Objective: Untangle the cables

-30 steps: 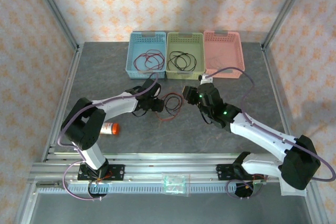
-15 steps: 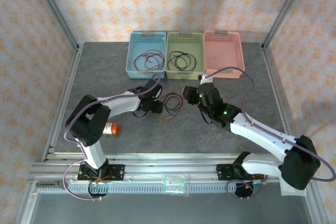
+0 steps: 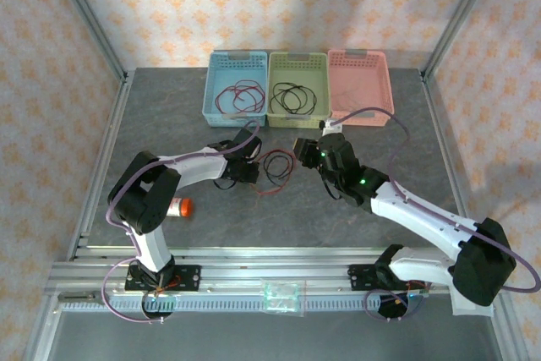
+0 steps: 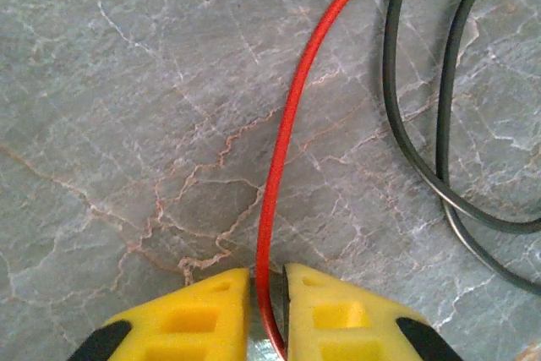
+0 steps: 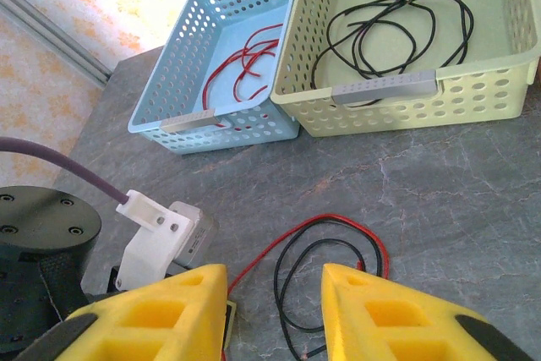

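A red cable (image 3: pixel 272 155) and a black cable (image 3: pixel 279 171) lie looped together on the grey table between the two arms. My left gripper (image 3: pixel 252 177) sits at the tangle's left side, low on the table. In the left wrist view the red cable (image 4: pixel 292 124) runs straight down between the yellow fingertips of my left gripper (image 4: pixel 268 281), which is closing on it, while the black cable (image 4: pixel 393 107) curves past on the right. My right gripper (image 3: pixel 303 151) hovers open over the tangle's right side; its wrist view shows the black loop (image 5: pixel 292 276) between the wide-apart fingers (image 5: pixel 389 310).
Three baskets stand in a row at the back: a blue basket (image 3: pixel 207 99) with red cables, a green basket (image 3: pixel 297 117) with black cables, and a pink basket (image 3: pixel 382 82). An orange bottle (image 3: pixel 177 207) lies near the left arm.
The left arm's elbow has swung inward and its gripper has settled slightly lower at the tangle's left edge. The right arm has stayed in place.
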Robot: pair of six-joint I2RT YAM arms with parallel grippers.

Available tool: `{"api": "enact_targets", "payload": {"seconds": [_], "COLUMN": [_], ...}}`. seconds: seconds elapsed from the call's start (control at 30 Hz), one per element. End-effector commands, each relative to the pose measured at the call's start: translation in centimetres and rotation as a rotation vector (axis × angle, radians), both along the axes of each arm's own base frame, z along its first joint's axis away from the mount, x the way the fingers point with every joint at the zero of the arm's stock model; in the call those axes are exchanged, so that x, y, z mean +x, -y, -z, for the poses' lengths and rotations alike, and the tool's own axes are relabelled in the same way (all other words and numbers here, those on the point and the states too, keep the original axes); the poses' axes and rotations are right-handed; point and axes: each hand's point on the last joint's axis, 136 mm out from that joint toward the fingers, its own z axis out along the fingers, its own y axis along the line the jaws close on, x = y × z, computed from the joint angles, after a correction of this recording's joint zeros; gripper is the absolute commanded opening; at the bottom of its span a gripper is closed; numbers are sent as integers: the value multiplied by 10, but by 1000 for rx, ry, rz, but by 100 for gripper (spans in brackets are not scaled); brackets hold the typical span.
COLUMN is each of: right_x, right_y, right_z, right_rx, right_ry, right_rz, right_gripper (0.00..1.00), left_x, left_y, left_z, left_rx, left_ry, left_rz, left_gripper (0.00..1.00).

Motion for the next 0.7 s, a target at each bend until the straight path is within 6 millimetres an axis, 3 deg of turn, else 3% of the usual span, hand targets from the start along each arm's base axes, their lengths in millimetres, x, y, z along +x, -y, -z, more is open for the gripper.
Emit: {"api": "enact_targets", "payload": {"seconds": [0.0,0.1,0.17,0.37,0.57,0.67], "right_x": [1,0,-2,0,12,15], "right_y": [-1,-3,-8,-27,-22,-30], "right_z": [-4,4,7,50,85,97], "right_rx": [2,-7,-7,-44,-104,-100], "right_ry": [13,-1,-4,-105,-189,-222], "right_rz": [2,-8,-40,-106,-20,-23], "right_gripper": [36,38,42,59,74,84], "left_x": [7,10,12,12,6,5], "left_y": [6,8,9,8,12,14], "left_z": [-6,-18,-29,-68,-102,-118], "left_rx": [-7,-32,-48,-114,-211,-250], "left_ry": [30,66,100,211,308,349], "left_rz": [2,2,-2,-2,14,20], "left_gripper": [8,0,0,0,0,0]}}
